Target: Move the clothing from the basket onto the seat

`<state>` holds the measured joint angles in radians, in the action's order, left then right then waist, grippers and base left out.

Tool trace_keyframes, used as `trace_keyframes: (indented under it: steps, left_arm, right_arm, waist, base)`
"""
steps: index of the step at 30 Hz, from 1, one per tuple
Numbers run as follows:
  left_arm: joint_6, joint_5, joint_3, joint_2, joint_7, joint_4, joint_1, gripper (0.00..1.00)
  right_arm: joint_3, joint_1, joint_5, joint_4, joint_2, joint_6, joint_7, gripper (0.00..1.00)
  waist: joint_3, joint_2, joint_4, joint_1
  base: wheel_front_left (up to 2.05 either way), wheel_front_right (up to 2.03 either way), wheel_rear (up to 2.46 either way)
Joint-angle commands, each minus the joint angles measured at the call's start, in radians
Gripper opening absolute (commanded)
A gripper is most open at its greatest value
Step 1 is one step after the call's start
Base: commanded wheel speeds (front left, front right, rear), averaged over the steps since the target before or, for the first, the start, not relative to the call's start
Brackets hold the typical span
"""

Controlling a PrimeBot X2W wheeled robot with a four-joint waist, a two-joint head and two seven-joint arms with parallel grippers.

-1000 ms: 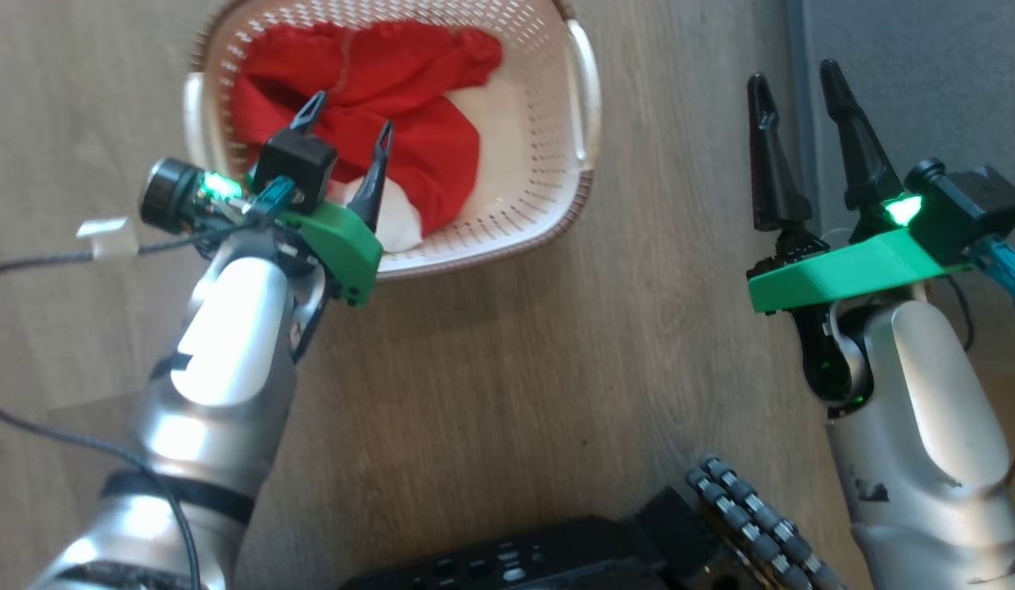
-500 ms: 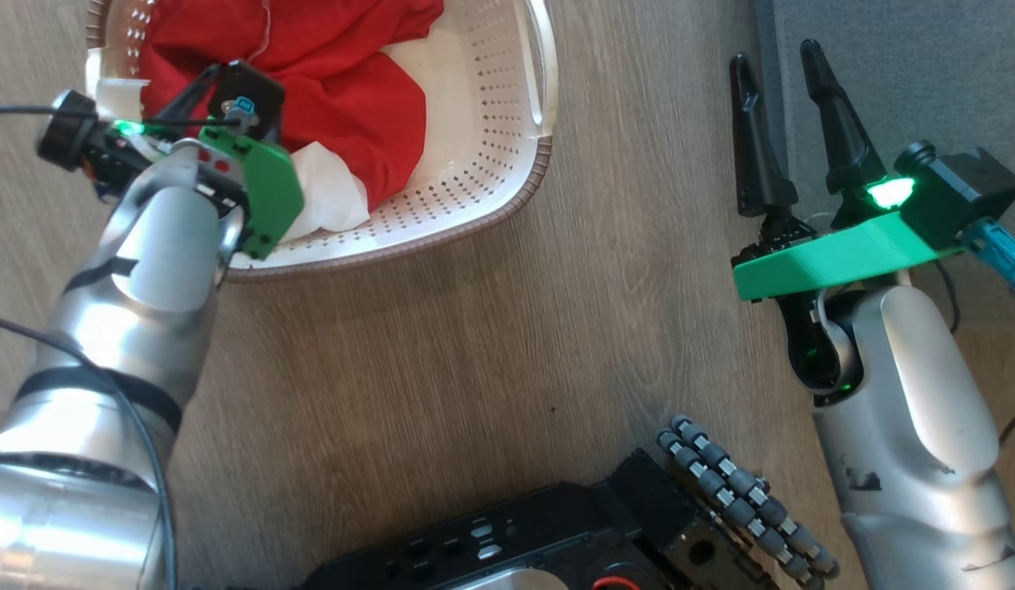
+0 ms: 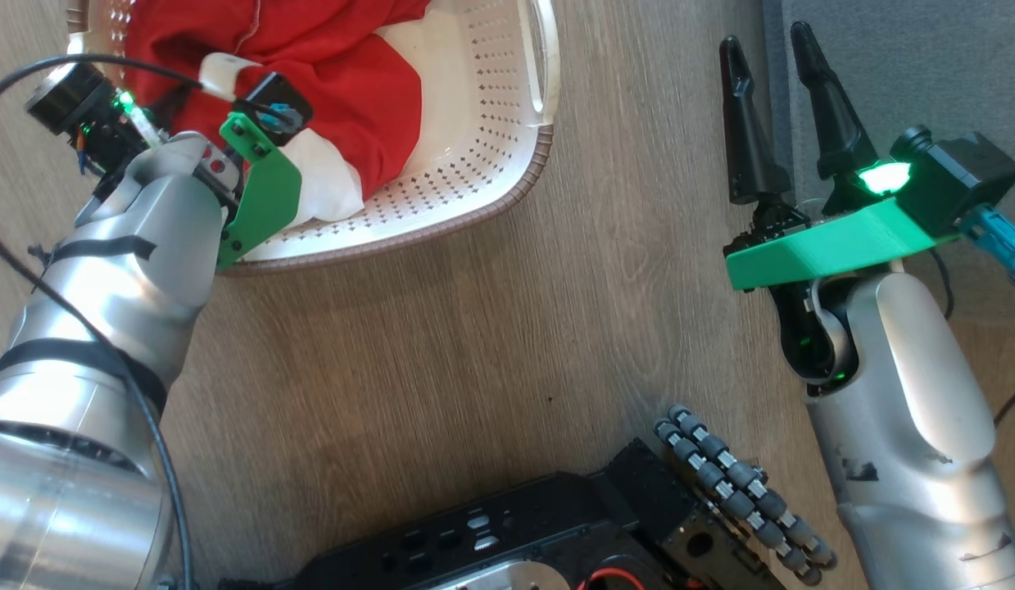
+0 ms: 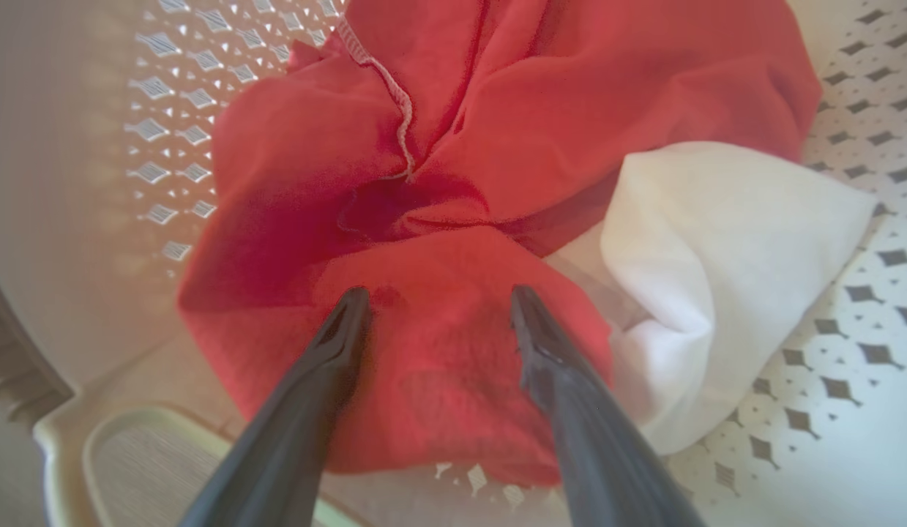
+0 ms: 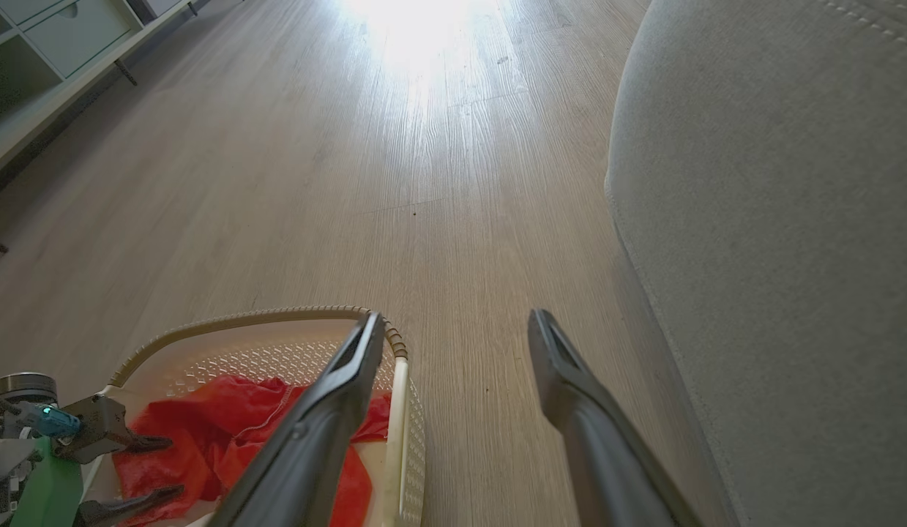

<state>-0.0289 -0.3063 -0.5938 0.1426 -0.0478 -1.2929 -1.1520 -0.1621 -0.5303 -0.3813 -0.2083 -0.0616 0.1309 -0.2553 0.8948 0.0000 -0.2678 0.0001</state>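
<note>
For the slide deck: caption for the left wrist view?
Open left tool at red-and-white clothing in the cream basket.

The left gripper (image 4: 435,296) is holding its 2 fingers spread just over the clothing (image 4: 453,146), red folds piling up ahead of the tips, with the basket (image 4: 80,183) wall standing close on their left. The right gripper (image 5: 457,318) is pointing its 2 spread fingers at wide open floor (image 5: 424,183). The seat (image 5: 775,219) is walling off everything to their right, and the basket rim is sitting just left.

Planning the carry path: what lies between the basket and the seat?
Bare floor between basket and seat, in the right wrist view; head view shows the open right gripper above it.
</note>
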Motion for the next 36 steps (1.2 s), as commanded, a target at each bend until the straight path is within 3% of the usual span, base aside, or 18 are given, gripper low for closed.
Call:
trace_keyframes:
  steps: [1, 5, 6, 9, 17, 27, 36]
  left_arm:
    - [-0.006, -0.016, -0.006, 0.025, -0.018, 0.009, -0.012, 1.00]
    - [-0.019, -0.037, -0.041, 0.018, -0.084, 0.006, -0.019, 1.00]
    - [-0.018, -0.039, -0.046, 0.017, -0.092, 0.006, -0.020, 0.96]
    - [-0.015, -0.033, -0.050, 0.011, -0.102, 0.005, -0.020, 0.00]
    - [-0.004, 0.004, -0.040, -0.004, -0.084, 0.004, -0.001, 0.00]
    - [0.020, 0.133, 0.031, -0.068, 0.119, 0.022, 0.055, 0.00]
    - [0.000, 0.271, 0.062, -0.092, 0.245, 0.069, 0.117, 0.00]
  right_arm:
    - [-0.016, 0.024, -0.011, 0.032, 0.011, 0.000, -0.006, 1.00]
    - [-0.020, 0.023, -0.016, 0.035, 0.011, 0.000, -0.006, 1.00]
    - [-0.022, 0.023, -0.018, 0.035, 0.011, 0.000, -0.006, 1.00]
    - [-0.025, 0.020, -0.021, 0.037, 0.011, 0.000, -0.006, 1.00]
    - [-0.019, 0.011, -0.019, 0.041, 0.011, 0.000, -0.006, 1.00]
    - [0.012, 0.023, 0.020, 0.025, 0.011, 0.000, -0.006, 1.00]
    - [0.022, 0.061, 0.063, -0.010, 0.001, 0.000, -0.006, 1.00]
  waist:
    - [0.003, 0.0000, -0.001, -0.0001]
    - [0.007, 0.0000, -0.001, -0.0001]
    - [0.008, 0.0000, -0.001, -0.0001]
    - [0.009, 0.0000, 0.000, -0.0001]
    - [-0.011, 0.0000, 0.012, -0.0001]
    - [-0.115, 0.0000, 0.060, -0.0001]
    - [-0.256, 0.0000, 0.115, -0.0001]
  base:
    - [0.00, 0.00, 0.00]
    - [0.00, 0.00, 0.00]
    - [0.00, 0.00, 0.00]
    - [0.00, 0.00, 0.00]
    - [0.00, 0.00, 0.00]
    - [0.00, 0.00, 0.00]
    - [0.00, 0.00, 0.00]
